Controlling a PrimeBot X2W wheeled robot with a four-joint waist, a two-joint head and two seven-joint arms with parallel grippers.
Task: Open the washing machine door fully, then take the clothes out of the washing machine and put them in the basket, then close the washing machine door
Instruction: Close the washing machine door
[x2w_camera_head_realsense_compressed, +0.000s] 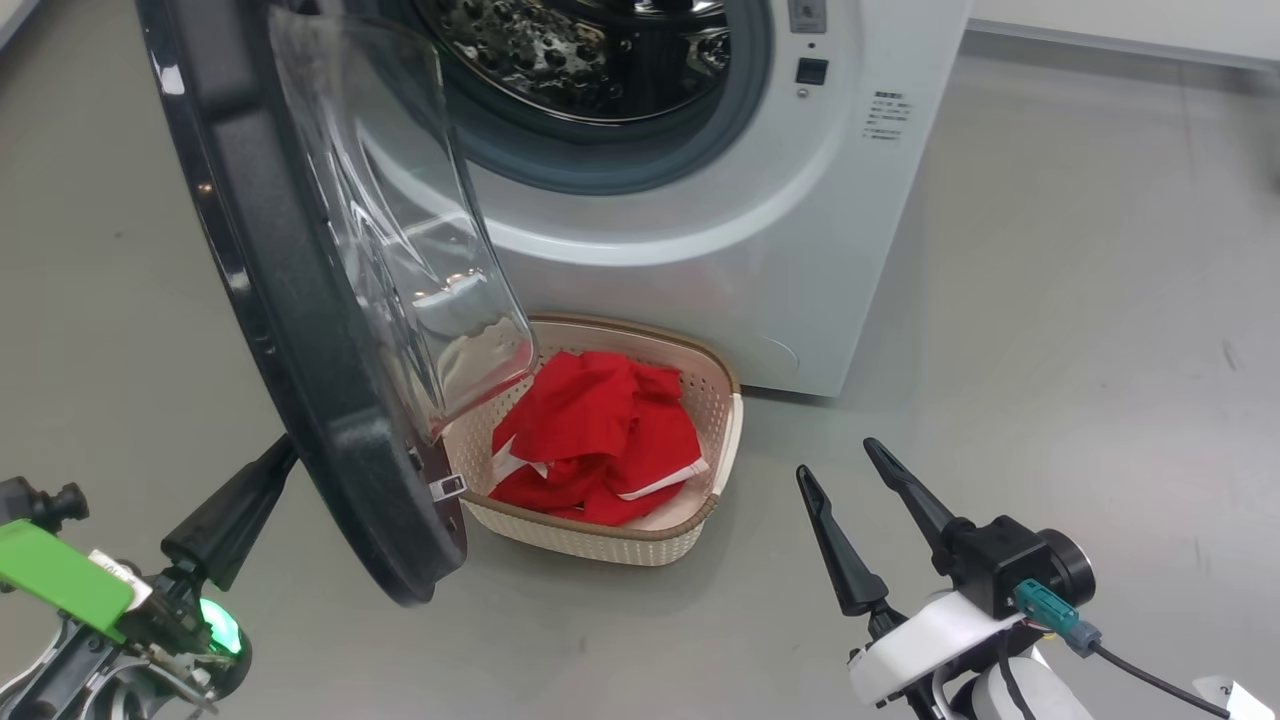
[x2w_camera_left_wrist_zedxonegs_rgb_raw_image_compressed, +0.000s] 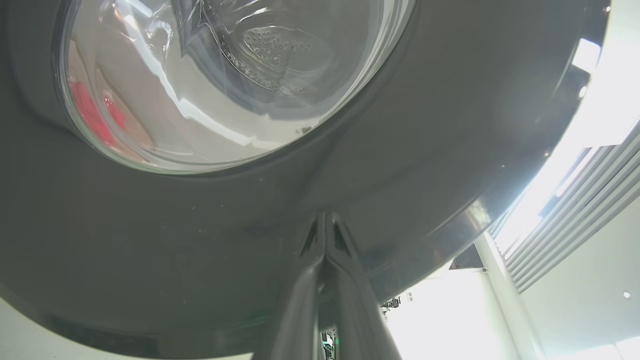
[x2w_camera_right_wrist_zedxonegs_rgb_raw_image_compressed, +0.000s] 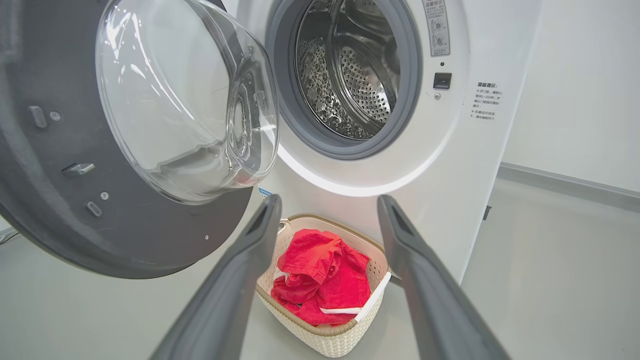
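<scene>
With the clothes (x2w_camera_head_realsense_compressed: 600, 440) lying in the basket (x2w_camera_head_realsense_compressed: 600, 545), closing is judged the step in hand. The left gripper (x2w_camera_head_realsense_compressed: 288, 448), clenched empty, is placed at the outer face of the washing machine door (x2w_camera_head_realsense_compressed: 300, 380); the right gripper (x2w_camera_head_realsense_compressed: 835, 456) is spread, empty. A steady inward push is called for.

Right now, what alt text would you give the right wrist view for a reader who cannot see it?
Red clothes lie in the cream basket before the white washing machine. Its round door stands open at left, the steel drum showing bare. The open right gripper frames the basket.
</scene>
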